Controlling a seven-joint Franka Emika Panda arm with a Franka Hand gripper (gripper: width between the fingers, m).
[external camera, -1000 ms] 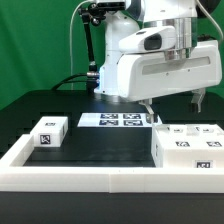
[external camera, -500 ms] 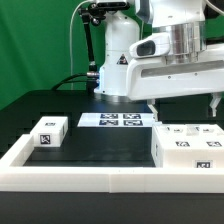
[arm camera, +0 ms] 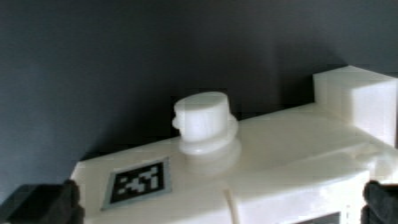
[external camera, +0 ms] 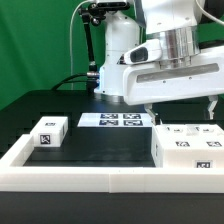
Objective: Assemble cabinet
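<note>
Cabinet body (external camera: 186, 148) at four o'clock on bench (external camera: 100, 152): white, boxy, square tags on top and front, round peg (arm camera: 205, 120) upstanding. Overhead, wide-spread pincer (external camera: 181, 110), empty.

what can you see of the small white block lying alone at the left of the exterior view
The small white block is a short box, plastic by its look, with a square black-and-white tag on top and another on its front face. It lies flat on the black table near the white rail at the exterior view's left. Nothing but the table and the end of the rail seems to touch it.
</note>
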